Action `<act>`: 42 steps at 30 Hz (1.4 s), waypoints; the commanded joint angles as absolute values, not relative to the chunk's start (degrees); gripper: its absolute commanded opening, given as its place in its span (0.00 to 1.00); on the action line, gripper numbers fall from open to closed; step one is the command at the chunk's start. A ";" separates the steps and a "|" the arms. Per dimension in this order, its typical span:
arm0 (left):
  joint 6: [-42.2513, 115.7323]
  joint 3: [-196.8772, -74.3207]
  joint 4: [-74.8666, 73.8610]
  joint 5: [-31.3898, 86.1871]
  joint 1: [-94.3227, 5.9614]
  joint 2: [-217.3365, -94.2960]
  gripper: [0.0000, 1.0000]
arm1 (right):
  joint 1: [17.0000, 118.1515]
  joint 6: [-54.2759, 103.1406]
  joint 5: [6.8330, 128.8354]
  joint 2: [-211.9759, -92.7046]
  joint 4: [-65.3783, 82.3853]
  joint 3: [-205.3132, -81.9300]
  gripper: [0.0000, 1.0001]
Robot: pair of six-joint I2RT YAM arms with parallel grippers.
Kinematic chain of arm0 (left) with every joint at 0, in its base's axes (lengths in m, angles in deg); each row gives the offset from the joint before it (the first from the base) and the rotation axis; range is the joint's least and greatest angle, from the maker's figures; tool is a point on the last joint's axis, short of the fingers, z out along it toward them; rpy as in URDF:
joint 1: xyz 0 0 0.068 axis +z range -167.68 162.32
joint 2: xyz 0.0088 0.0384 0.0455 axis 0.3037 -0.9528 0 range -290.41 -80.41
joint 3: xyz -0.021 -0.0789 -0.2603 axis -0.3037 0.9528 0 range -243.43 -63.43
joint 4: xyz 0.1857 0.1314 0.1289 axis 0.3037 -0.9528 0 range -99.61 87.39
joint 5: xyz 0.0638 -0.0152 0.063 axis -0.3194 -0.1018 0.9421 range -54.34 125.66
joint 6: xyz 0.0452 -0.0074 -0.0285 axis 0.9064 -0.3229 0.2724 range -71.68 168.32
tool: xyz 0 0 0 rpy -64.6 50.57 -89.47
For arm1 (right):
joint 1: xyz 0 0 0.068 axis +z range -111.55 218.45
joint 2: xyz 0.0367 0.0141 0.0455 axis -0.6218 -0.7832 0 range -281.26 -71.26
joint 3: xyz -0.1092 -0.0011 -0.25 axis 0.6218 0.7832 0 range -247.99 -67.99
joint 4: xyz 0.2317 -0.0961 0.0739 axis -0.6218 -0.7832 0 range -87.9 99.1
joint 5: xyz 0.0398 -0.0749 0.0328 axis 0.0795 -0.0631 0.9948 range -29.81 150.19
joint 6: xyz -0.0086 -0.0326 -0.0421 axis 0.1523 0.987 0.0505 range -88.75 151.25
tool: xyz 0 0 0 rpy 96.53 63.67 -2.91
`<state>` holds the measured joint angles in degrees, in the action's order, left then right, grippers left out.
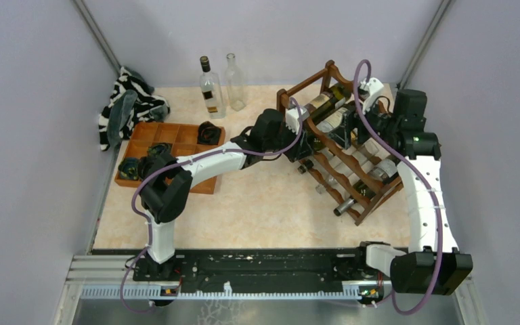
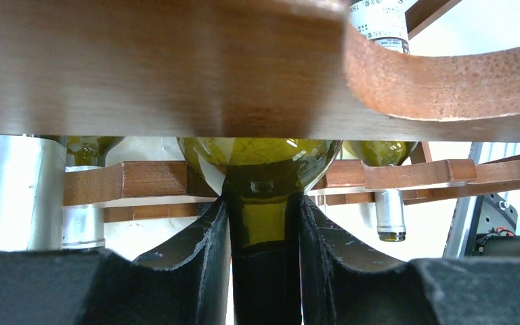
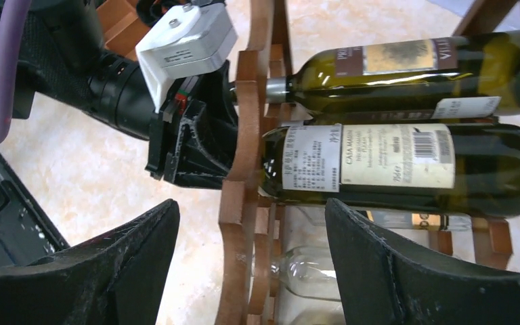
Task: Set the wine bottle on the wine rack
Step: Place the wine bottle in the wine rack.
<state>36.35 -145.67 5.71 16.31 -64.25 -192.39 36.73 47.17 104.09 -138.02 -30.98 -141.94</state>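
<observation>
I judge the job nearly finished. The wine bottle [image 3: 399, 169], dark green with a white label, lies on its side in an upper tier of the wine rack [image 1: 344, 170]. Its body rests across the scalloped rails, right beside another green bottle [image 3: 406, 68] on the same tier.

My left hand [image 2: 261, 210] sits at the front of the rack, closed narrowly on the wine bottle's neck. In the left wrist view both pads press against the green glass, and the bottle's shoulder sits just behind the front rail. From the right wrist view the neck is hidden by that rail, so I cannot tell how far in the bottle is seated.

My right hand [image 3: 252, 206] hangs just beside the rack with its jaws wide apart. It grips nothing, and the rack's rail and some bottles show between the fingers.

The placing looks done. What I judge is left is to let go of the neck, check that the bottle settles in its cradle without rolling, and draw both arms clear of the rack.

Lower tiers of the rack hold several more bottles. Two upright bottles [image 1: 211, 88] stand on the worktop [image 1: 244, 203], well apart from the rack towards the back wall, and I read them as no part of this placement.
</observation>
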 commanded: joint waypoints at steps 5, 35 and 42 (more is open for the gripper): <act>35.24 -150.07 10.75 17.32 -63.65 -193.64 0.00 | 30.58 40.54 106.86 -136.21 -24.08 -142.99 0.78; 29.16 -154.10 10.96 15.04 -63.54 -197.17 0.23 | 28.18 32.83 102.79 -136.61 -14.98 -133.40 0.77; 27.26 -153.06 12.81 14.44 -63.05 -197.22 0.27 | 27.77 32.19 101.98 -136.65 -14.26 -132.74 0.77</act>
<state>28.16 -151.37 0.11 12.07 -63.53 -195.37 28.86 33.36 102.24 -137.61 -17.29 -132.85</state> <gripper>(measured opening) 0.415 0.775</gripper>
